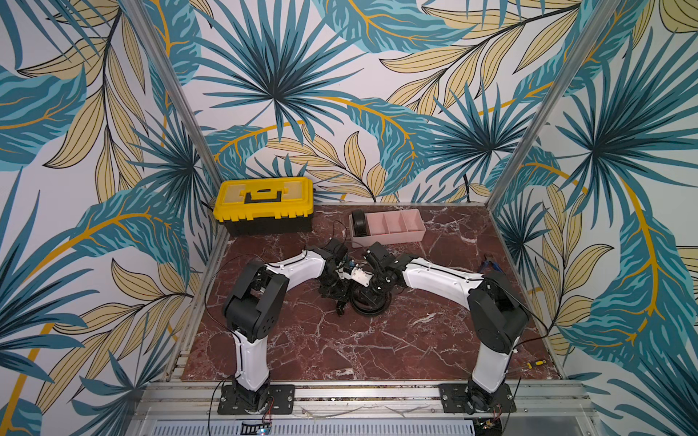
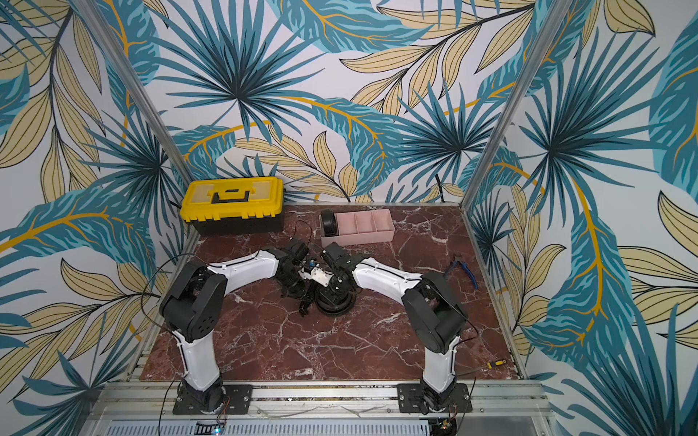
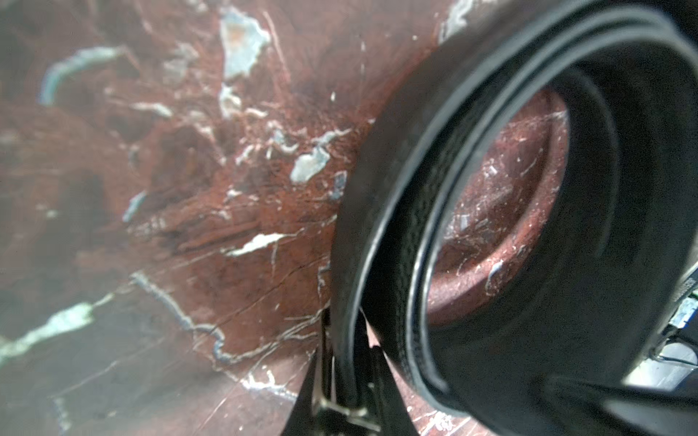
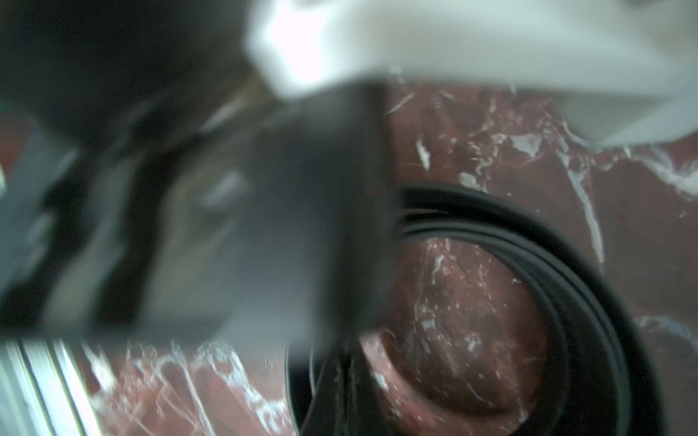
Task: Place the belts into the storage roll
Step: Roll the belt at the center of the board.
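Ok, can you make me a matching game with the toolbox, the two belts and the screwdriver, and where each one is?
Things:
1 toolbox
2 rolled belt
3 loose belt
4 screwdriver

Places:
A middle of the table
B left end compartment of the pink tray
C front right corner
D back left corner

Pairs: 1-D, 2-B, 3-A, 4-C

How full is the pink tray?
Mostly empty: one coiled belt stands in the pink tray, in the end compartment nearest the toolbox; its other three compartments show only bare pink.
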Controlling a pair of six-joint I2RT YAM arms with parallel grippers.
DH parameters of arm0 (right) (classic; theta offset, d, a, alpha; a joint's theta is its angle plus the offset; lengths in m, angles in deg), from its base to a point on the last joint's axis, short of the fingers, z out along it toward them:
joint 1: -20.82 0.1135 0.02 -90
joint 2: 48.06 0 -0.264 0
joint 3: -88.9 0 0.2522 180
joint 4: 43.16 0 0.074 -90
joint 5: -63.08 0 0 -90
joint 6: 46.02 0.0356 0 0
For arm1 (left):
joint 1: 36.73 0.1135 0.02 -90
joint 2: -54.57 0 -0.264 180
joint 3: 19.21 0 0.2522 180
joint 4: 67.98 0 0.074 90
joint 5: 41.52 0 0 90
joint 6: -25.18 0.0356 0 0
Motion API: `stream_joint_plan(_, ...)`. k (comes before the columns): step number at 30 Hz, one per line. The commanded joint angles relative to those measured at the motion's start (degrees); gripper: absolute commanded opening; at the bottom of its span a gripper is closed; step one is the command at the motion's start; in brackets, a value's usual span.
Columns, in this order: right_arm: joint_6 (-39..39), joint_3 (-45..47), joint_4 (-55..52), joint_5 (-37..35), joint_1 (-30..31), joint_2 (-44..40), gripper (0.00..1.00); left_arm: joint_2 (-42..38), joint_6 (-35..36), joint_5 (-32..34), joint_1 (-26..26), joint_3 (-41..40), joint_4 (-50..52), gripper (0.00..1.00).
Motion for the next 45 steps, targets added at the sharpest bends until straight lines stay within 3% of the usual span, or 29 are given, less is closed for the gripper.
stream_joint_plan(1, 23.2, -4.9, -1.0, -2.4, 0.2, 5.0, 0.0, -0.4, -3.9, 2.6, 0.0, 0.8, 0.9, 0.03)
stream_joint_plan(6, 33.0, -10.6, -3.9, -6.1, -0.4, 9.6, 0.0, -1.5, -8.7, 5.0, 0.8, 0.9, 0.9, 0.02)
stream_joint_plan(9, 46.4, -7.9, 5.4, -6.3, -2.2, 9.4, 0.0, -2.7, -10.4, 5.6, 1.1, 0.6, 0.9, 0.02)
stream_joint_plan(15, 70.0, -2.5, 21.7, -14.0, -3.3, 9.0, 0.0, -5.7, -14.7, 6.8, 1.3, -0.7, 0.9, 0.03)
stream_joint_plan(21, 86.4, -4.5, 27.0, -17.5, -3.2, 13.5, 0.0, -6.7, -18.6, 6.2, 0.5, -3.5, 0.8, 0.05)
stream_joint_plan(23, 88.9, -6.1, 27.7, -18.9, -3.0, 14.6, 0.0, -6.9, -18.9, 4.9, -0.1, -4.6, 0.1, 0.06)
stream_joint_plan(27, 92.2, -7.3, 28.6, -20.0, -2.8, 15.1, 0.0, -5.6, -22.4, -5.0, -0.5, -8.6, -5.7, 0.09)
stream_joint_plan(30, 91.1, -7.1, 25.8, -20.1, -2.8, 14.4, 0.0, -6.2, -25.0, -8.6, -0.8, -10.7, -10.5, 0.18)
stream_joint_plan(32, 91.1, -5.1, 25.8, -20.2, -2.8, 13.7, 0.0, -7.9, -24.8, -7.7, -0.8, -10.4, -10.6, 0.27)
stream_joint_plan(36, 92.0, -0.7, 28.3, -18.8, -2.7, 13.0, 0.0, -10.9, -22.9, -8.4, -0.2, -9.0, -10.5, 0.57)
stream_joint_plan(41, 91.9, 1.8, 29.7, -18.3, -2.7, 12.7, 0.0, -15.5, -23.9, -9.4, 3.8, -9.3, -9.7, 0.61)
stream_joint_plan(45, 92.5, 1.6, 30.4, -17.9, -2.7, 12.9, 0.0, -20.2, -22.3, -2.7, 7.5, -7.5, -4.7, 0.64)
